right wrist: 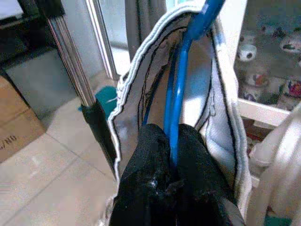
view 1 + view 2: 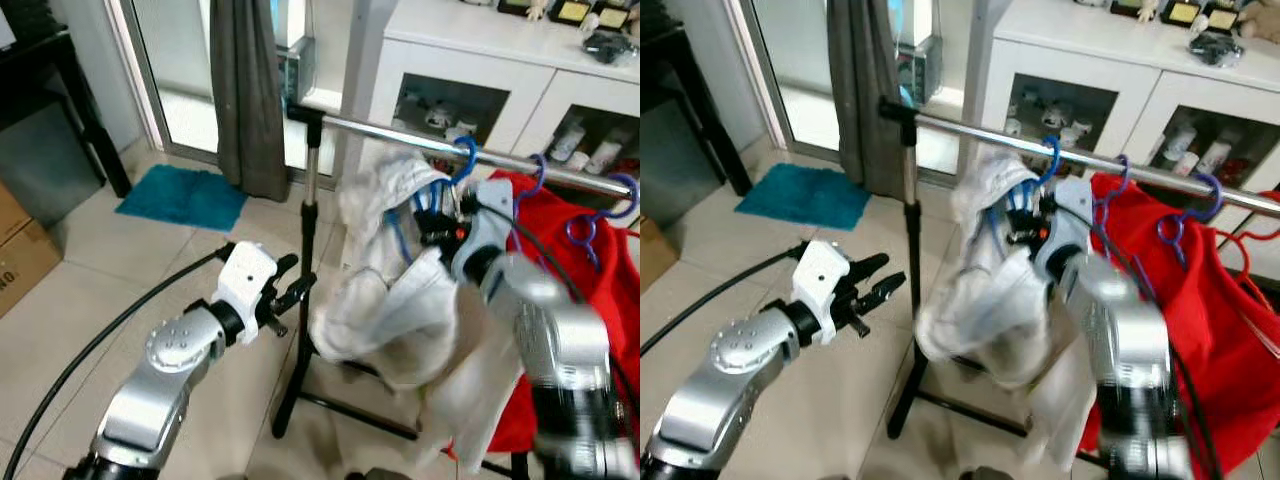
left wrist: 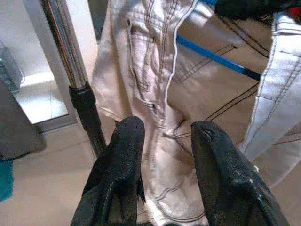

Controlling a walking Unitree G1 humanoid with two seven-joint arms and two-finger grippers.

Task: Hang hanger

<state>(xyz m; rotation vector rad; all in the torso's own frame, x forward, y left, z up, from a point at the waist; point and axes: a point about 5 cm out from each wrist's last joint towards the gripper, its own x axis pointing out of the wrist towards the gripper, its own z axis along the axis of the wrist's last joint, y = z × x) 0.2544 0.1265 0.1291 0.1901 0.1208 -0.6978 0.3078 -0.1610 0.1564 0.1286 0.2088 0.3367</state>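
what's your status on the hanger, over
Right gripper shut on blue hanger, hook over the rail. Left gripper open, beside the white garment. Red garment hangs close alongside.

L tool (image 3: 162,136) fingers apart, near white garment (image 3: 155,84), beside rack pole (image 3: 70,61).

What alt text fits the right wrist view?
The right pincer is shut on a blue hanger carrying a white garment. Behind stand the rack's chrome pole, a tiled floor and a white cabinet.
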